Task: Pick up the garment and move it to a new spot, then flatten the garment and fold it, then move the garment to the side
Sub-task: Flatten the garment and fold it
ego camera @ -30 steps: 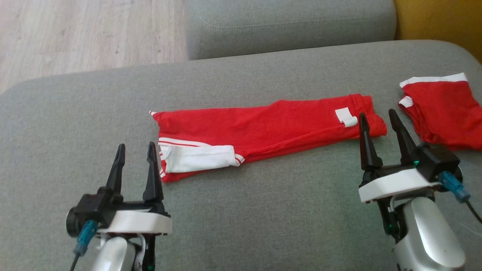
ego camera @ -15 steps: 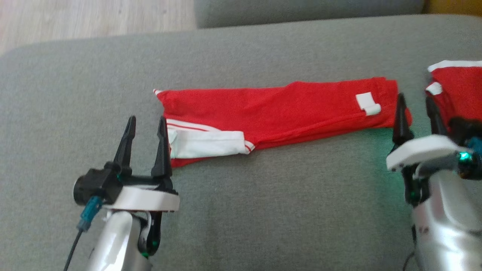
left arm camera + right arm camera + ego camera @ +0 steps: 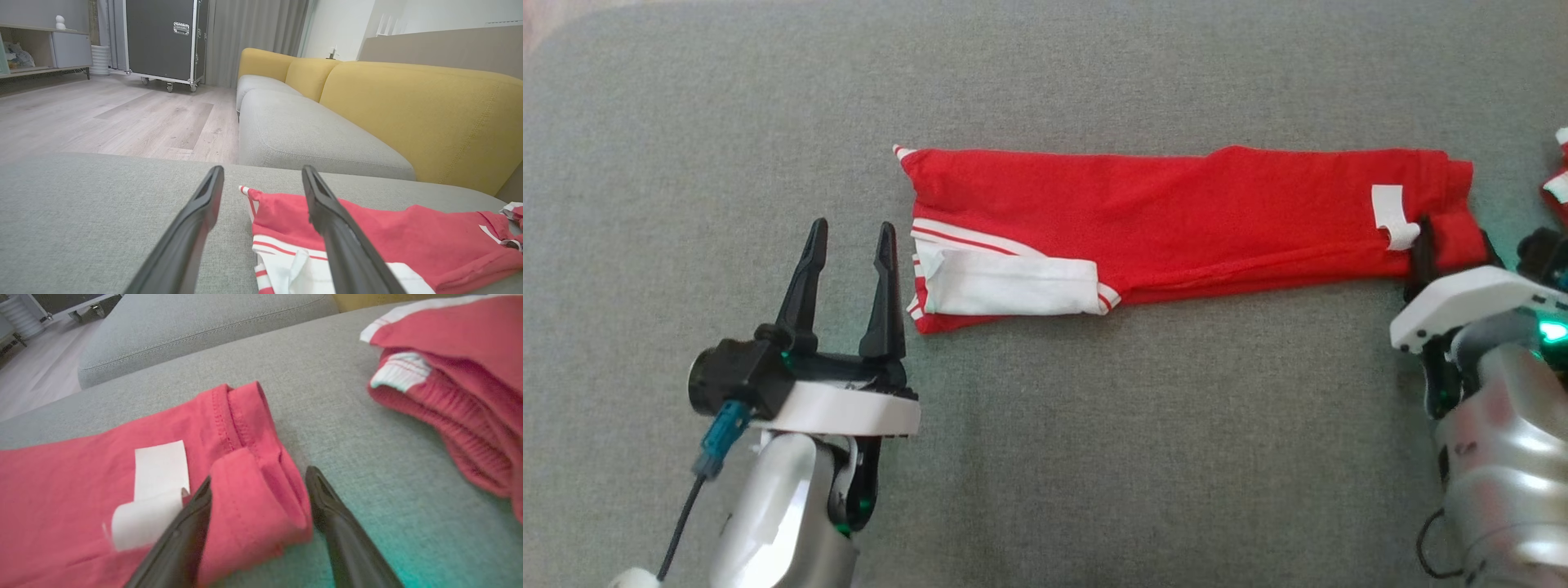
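Straddling garment point(image 3: 1176, 212) hem, right end effector point(image 3: 258, 477) spread wide, left end effector point(image 3: 852, 225) spread, empty

Second red garment point(image 3: 1556, 186) partly off-frame

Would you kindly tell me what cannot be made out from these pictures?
Second red garment: head view, cut off by the right edge.
White label on the folded garment: right wrist view, too blurred for any print.
Right tool: right wrist view, blur leaves contact with the hem unclear.
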You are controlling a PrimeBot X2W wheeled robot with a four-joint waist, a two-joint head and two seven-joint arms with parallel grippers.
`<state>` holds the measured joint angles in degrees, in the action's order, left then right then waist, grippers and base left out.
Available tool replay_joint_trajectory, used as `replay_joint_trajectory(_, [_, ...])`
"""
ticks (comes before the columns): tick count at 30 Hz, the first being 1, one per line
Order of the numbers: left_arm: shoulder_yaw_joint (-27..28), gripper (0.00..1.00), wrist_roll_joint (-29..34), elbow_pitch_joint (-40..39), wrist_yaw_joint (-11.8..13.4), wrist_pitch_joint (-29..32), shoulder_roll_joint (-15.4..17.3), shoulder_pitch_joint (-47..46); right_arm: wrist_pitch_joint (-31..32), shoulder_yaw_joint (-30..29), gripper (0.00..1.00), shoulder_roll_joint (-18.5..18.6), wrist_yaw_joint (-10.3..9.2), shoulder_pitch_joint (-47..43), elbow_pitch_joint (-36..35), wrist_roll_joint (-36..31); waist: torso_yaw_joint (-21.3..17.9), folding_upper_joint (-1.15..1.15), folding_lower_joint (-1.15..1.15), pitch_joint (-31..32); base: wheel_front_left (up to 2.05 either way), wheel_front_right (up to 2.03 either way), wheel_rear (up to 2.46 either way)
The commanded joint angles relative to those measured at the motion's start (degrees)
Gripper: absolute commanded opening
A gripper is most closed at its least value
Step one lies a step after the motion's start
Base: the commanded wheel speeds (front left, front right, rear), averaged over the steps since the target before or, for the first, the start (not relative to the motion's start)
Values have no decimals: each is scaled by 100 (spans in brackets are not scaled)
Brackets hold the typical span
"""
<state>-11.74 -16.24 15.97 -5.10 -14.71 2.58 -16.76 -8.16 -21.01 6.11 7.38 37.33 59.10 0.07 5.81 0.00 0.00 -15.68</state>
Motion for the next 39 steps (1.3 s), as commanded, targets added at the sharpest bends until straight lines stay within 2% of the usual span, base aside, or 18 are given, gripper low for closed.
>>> replay_joint_trajectory(1, [114,100,-56,-182,8,-29,31,-189,-47,107,100,-35,11,197,44,-86,4,0,0,-22,0,0,0])
replay_joint_trajectory(2, [108,100,-61,-182,19,-29,31,-194,-61,109,100,-45,11,236,135,-106,1,0,0,-28,0,0,0])
replay_joint_trajectory(4, [101,100,-67,-178,39,-29,31,-199,-108,154,0,-65,11,300,282,-157,-14,0,0,-31,0,0,0])
replay_joint_trajectory(15, [165,100,-69,-145,61,-29,31,-119,-533,325,0,132,11,446,440,-209,-256,0,0,213,0,0,0])
replay_joint_trajectory(26, [356,100,-102,-202,87,-29,30,223,-648,193,0,580,11,261,358,-310,-406,0,0,813,0,0,0])
replay_joint_trajectory(31, [461,100,-116,-271,107,-29,30,408,-662,248,0,428,11,197,326,-338,-353,0,0,1192,0,0,0])
replay_joint_trajectory(39, [783,100,89,-382,141,-29,30,760,-675,832,0,-155,11,116,266,13,36,0,0,1774,0,0,0])
